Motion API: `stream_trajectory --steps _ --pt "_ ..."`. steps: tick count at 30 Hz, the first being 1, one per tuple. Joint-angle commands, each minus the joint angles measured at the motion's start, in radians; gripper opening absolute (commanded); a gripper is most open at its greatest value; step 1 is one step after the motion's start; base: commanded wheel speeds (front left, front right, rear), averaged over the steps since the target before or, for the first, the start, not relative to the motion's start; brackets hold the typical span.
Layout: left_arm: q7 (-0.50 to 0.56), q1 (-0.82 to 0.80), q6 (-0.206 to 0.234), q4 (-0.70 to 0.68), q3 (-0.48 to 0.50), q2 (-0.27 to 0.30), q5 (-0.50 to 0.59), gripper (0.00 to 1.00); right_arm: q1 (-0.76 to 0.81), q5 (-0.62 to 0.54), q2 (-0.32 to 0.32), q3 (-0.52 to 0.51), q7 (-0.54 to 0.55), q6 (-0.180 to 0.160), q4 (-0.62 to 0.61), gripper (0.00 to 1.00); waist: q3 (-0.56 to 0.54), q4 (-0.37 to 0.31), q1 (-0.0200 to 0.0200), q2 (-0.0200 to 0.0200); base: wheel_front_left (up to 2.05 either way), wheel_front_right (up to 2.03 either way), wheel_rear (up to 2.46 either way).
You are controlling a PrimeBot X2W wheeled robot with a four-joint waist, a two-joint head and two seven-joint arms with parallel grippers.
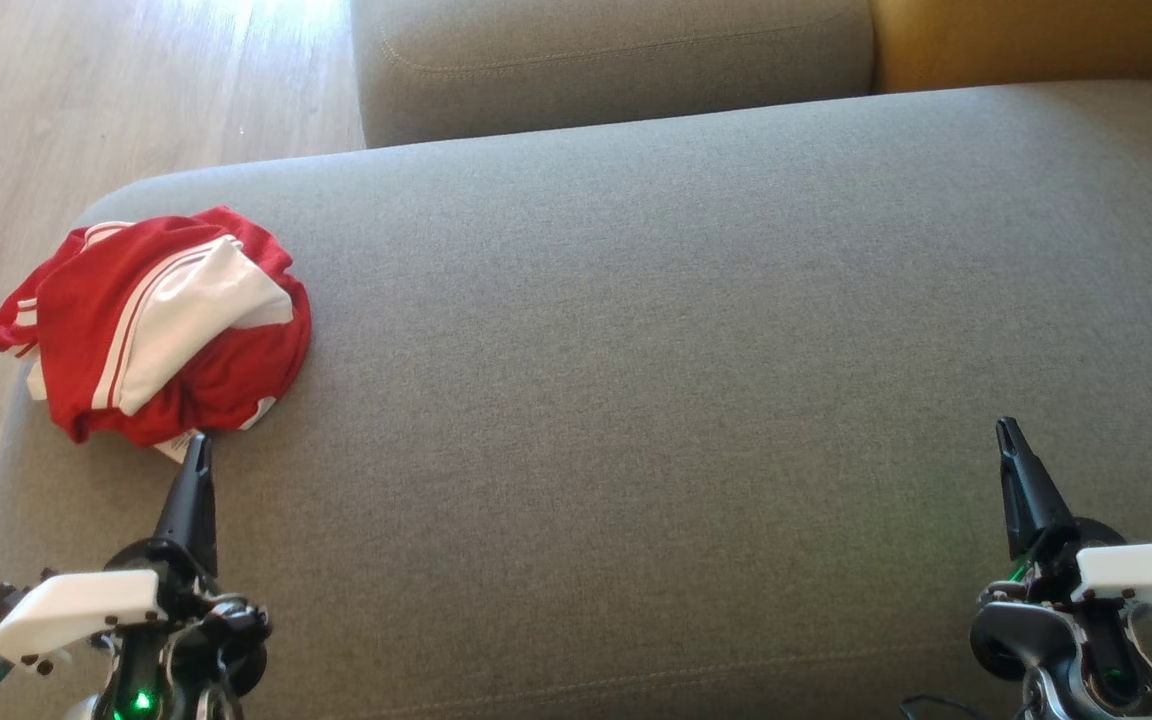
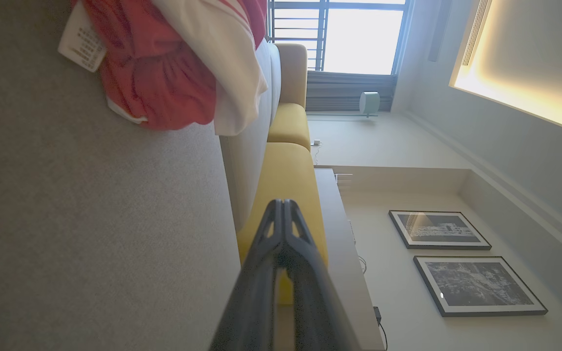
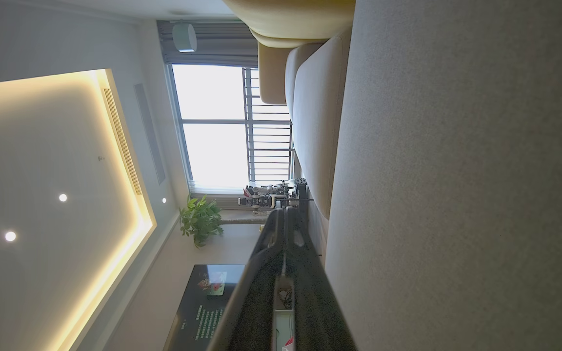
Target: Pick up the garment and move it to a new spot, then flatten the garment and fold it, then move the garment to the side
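A crumpled red and white garment (image 1: 161, 320) lies in a heap at the far left of the grey sofa seat (image 1: 696, 330), close to its left edge. My left gripper (image 1: 198, 445) is shut, its tip just below the garment's near edge, beside a white label. In the left wrist view the garment (image 2: 164, 63) sits at the top left, beyond the closed fingertips of the left gripper (image 2: 283, 204). My right gripper (image 1: 1006, 428) is shut and empty over the right part of the seat, far from the garment. The right wrist view shows the right gripper (image 3: 286, 212) closed beside the grey cushion.
A grey backrest cushion (image 1: 616, 60) and a yellow cushion (image 1: 1026, 40) stand behind the seat. Wooden floor (image 1: 86, 100) lies past the sofa's left edge. The middle and right of the seat are bare fabric.
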Motion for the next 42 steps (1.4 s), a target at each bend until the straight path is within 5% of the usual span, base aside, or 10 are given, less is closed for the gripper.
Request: stream_trajectory --steps 1,42 --pt "0.008 -0.056 -0.007 -0.029 0.035 0.008 0.012 0.00 -0.052 -0.010 -0.004 0.019 0.004 0.000 -0.031 0.00 0.000 0.000 0.0000 0.0000 0.00 0.00 0.00" --pt "0.008 -0.056 -0.007 -0.029 0.035 0.008 0.012 0.00 -0.052 -0.010 -0.004 0.019 0.004 0.000 -0.031 0.00 0.000 0.000 0.0000 0.0000 0.00 0.00 0.00"
